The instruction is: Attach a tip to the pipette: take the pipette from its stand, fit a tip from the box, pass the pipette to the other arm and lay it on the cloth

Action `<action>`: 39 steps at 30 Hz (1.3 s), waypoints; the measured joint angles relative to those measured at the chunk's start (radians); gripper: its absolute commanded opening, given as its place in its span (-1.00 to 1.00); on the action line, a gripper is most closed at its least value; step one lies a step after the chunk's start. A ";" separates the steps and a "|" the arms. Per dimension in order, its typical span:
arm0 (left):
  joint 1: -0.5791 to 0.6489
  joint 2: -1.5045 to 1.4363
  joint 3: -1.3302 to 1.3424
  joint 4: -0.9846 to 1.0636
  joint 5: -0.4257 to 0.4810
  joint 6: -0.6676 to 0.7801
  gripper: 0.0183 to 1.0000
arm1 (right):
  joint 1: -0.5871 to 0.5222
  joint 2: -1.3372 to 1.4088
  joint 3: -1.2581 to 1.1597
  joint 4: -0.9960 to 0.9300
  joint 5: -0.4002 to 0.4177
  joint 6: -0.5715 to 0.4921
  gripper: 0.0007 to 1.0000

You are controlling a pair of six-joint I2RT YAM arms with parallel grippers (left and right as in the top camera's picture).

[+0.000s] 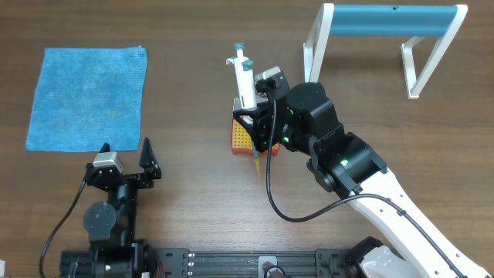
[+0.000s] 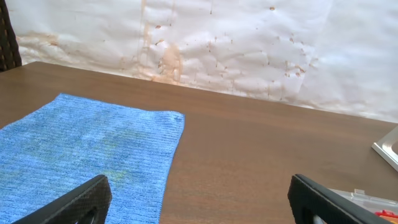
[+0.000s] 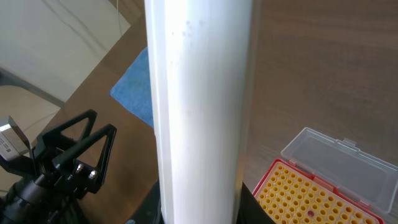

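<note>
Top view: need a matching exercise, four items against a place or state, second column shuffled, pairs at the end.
Things:
1. pipette
2. cloth
3. tip box
4. stand

Place or state:
A. lid open, yellow rack showing
B. empty, at the top view's upper right
C. held in the right claw, above the tip box
D. lying flat, just beyond the open left claw

Pairs: 1-C; 2-D; 3-A; 4-B

Left gripper point(image 1: 126, 152) spread wide, raised — right gripper point(image 1: 250, 118) outstretched, clamped.
</note>
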 measured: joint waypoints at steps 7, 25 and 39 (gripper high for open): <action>0.000 0.000 0.000 0.018 0.138 -0.458 0.83 | 0.000 0.000 0.000 0.010 0.000 0.066 -0.84; 0.000 0.136 0.001 0.524 0.688 -1.349 0.97 | 0.000 0.000 0.000 0.021 -0.214 0.156 -0.84; 0.000 0.792 0.380 0.769 1.142 -1.243 0.99 | 0.000 0.001 0.000 0.030 -0.325 0.161 -0.84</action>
